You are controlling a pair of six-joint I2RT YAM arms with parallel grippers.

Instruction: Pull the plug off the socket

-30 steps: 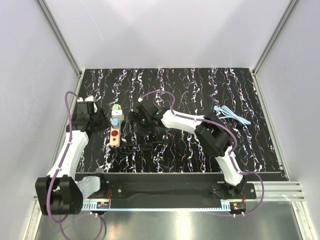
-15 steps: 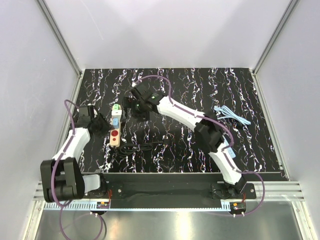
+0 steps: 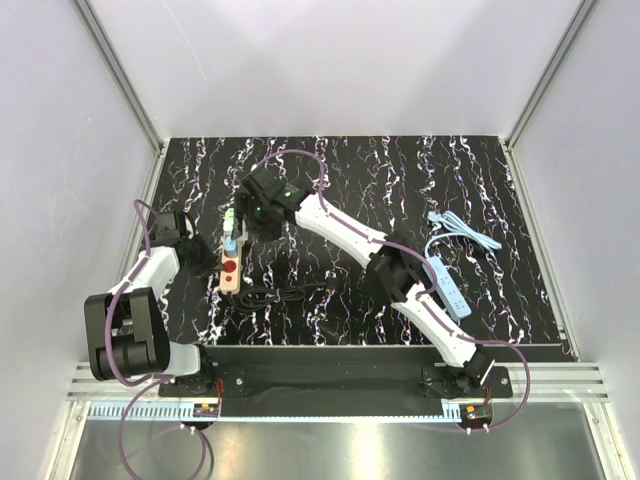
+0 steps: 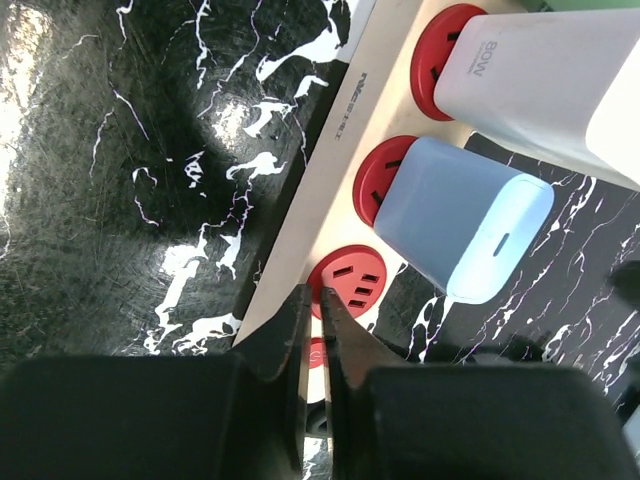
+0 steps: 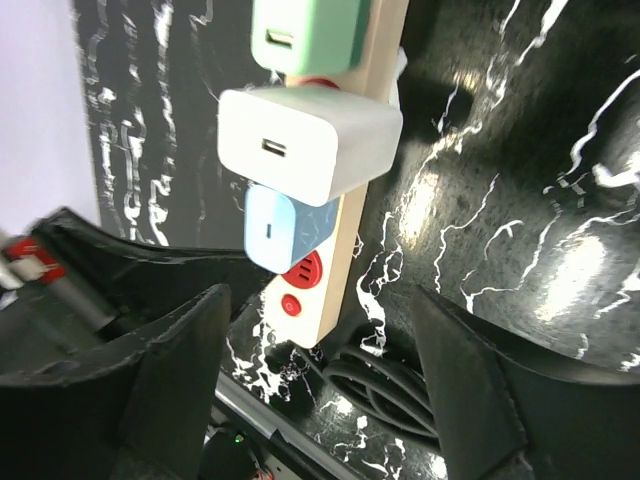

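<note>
**A:** Where is the plug?

**B:** The plug [image 5: 310, 140] is seated in the socket [image 5: 340, 265]. It is second from the far end, between a green adapter [image 5: 308, 30] and a blue adapter [image 5: 283, 232], both close beside it.

**A:** And the socket?

**B:** It lies flat on the left part of the desk [image 3: 400, 170], running away from the arm bases. Its black cord [image 3: 285, 292] is looped at the near end.

**A:** The right claw?

**B:** The right claw [image 5: 320, 300] is spread wide and grips nothing. In its wrist view it is over the socket, with one finger off to each side and the plug ahead between them.

**A:** The left one?

**B:** The left claw [image 4: 310, 300] has its fingers pressed together, with nothing between them. Its tips are at the socket's edge, by the free red outlet next to the blue adapter. I cannot tell whether they touch it.
</note>
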